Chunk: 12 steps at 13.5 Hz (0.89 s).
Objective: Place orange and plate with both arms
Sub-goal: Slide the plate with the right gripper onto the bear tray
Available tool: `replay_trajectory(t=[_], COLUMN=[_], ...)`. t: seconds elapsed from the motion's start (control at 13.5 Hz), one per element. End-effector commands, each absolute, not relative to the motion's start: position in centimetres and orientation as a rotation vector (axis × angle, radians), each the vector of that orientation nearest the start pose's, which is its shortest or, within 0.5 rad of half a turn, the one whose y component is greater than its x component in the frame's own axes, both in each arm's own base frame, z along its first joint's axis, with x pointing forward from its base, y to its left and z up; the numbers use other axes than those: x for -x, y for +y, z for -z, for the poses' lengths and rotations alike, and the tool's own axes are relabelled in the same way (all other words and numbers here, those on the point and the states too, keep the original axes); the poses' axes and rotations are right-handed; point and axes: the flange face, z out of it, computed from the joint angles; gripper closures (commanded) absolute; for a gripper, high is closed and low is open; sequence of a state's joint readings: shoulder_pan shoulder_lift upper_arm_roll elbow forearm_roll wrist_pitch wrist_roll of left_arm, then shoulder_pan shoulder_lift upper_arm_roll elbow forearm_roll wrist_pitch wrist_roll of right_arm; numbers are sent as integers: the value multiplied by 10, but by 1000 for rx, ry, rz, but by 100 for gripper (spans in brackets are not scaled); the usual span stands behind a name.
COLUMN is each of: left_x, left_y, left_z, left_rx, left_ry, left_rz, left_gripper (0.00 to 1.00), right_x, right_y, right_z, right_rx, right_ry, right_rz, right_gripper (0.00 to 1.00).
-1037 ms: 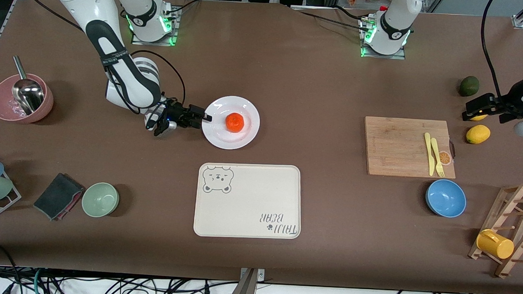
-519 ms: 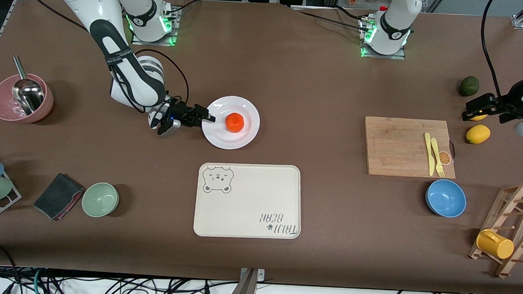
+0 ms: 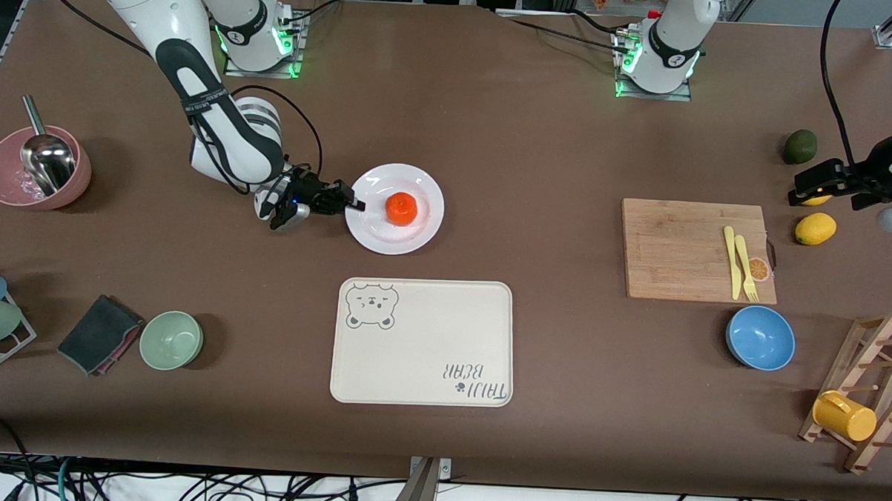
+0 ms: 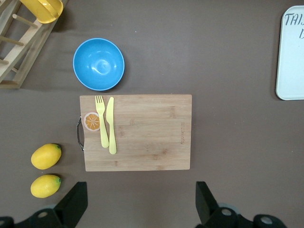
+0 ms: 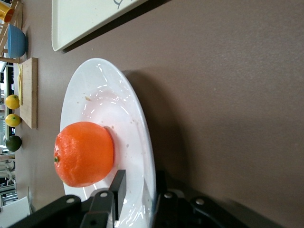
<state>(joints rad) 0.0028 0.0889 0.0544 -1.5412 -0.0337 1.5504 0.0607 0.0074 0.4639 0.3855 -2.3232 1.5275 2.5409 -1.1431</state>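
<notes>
Closing on the plate rim, orange riding on top.

Right gripper (image 3: 350, 203) closing on the rim of the white plate (image 3: 426, 224) at the edge toward the right arm's end, one finger (image 5: 116, 187) above, one below. Orange (image 3: 401, 208) sitting mid-plate, just farther from the front camera than the bear-print tray (image 3: 422, 342). Left gripper (image 4: 141, 202) waiting spread wide, holding nothing, over the tabletop beside the cutting board (image 4: 137, 132).
</notes>
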Motion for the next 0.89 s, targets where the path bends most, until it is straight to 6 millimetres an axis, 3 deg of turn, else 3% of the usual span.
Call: replay_trajectory(t=[0.0,0.3,0.59,0.81], left_x=[-577,-577,-578,-577], left_y=[29,28,27,27], left_z=[-591,-590,-591,-590], left_rx=[3163,3161,3161,3161], left_ry=[29,31,33,34], left_rz=[-109,-112,-109,-112], left_gripper=[0,0,0,0], right_x=[-438,-437,-435,-436], right_y=[187,185,184,182], right_z=[-127,-122,-119,-119], right_rx=[2299,2298,2298,2294], right_ry=[-82,-85,-87,-81], right_rz=[89,84,82,83], right_gripper=[73,91,100,100])
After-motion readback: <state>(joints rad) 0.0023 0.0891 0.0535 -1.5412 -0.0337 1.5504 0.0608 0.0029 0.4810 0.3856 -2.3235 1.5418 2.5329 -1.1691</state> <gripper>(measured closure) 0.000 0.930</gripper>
